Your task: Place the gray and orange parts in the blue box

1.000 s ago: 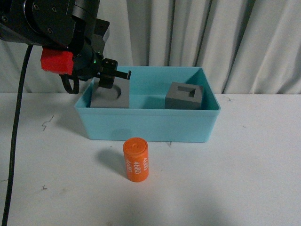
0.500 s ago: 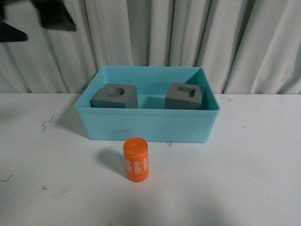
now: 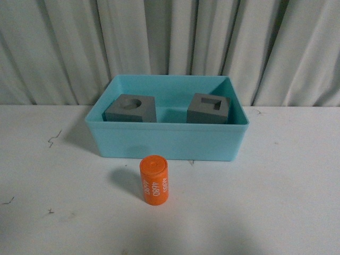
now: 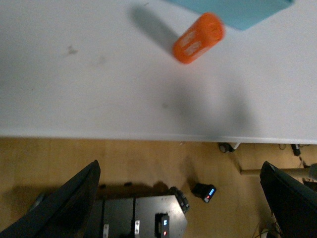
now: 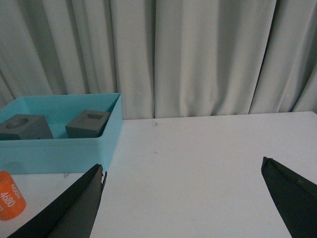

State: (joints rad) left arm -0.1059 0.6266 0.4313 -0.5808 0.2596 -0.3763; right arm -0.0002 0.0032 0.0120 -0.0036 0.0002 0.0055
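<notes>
Two gray cubes lie inside the blue box (image 3: pixel 164 141): one with a round recess (image 3: pixel 130 108) at its left, one with a rectangular slot (image 3: pixel 209 108) at its right. The orange cylinder (image 3: pixel 154 179) marked 4680 stands on the white table just in front of the box. No arm shows in the front view. My left gripper (image 4: pixel 181 206) is open and empty, out past the table's front edge over the floor, with the orange cylinder (image 4: pixel 198 37) far from it. My right gripper (image 5: pixel 183 198) is open and empty above bare table, to the right of the blue box (image 5: pixel 59 148).
A pale curtain (image 3: pixel 170 42) hangs behind the table. The table's front edge (image 4: pixel 148 136) drops to a wooden floor with a dark equipment base (image 4: pixel 143 220). Small dark marks (image 3: pixel 53 139) dot the tabletop left of the box.
The left arm, which hung over the box's left end a second ago, has lifted away and left the front view. The cube with the round recess now lies uncovered in the box.
</notes>
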